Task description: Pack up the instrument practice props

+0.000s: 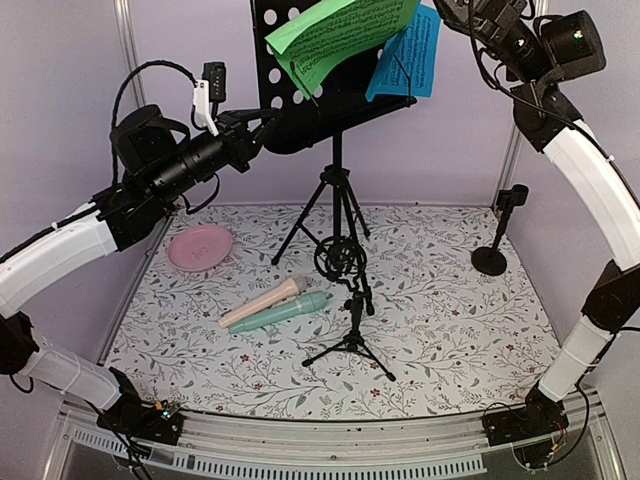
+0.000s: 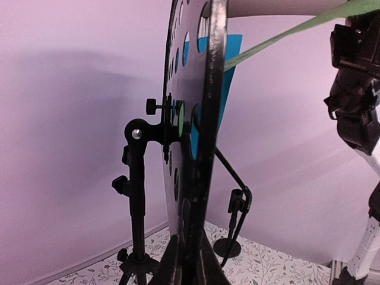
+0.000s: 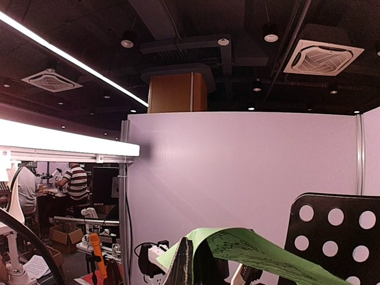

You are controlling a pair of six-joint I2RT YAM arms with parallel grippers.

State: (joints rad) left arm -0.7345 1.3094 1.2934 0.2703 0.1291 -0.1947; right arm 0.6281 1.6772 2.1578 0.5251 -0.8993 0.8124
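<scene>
Overhead view first. I had the music rack standing on its tripod legs at the back of the table, with the green sheet and blue sheet on it. My left gripper was at the rack's left edge, and my right gripper was up by the green sheet's top corner. The beige microphone and mint microphone lay side by side out front, with a small microphone tripod just beside them, none of it packed yet.

Left wrist view: the rack was edge-on and ran straight down between my fingers, which were clamped on its rim. I judged that a good anchor and wanted the hold firm so the legs could not tip.

Right wrist view: my fingers were together with the green sheet curling out from between them, so they were pinched on paper. My plan was to draw it up and off slowly, clear of the ledge. I would watch that the blue sheet was not dragged along and that the paper did not tear.
</scene>
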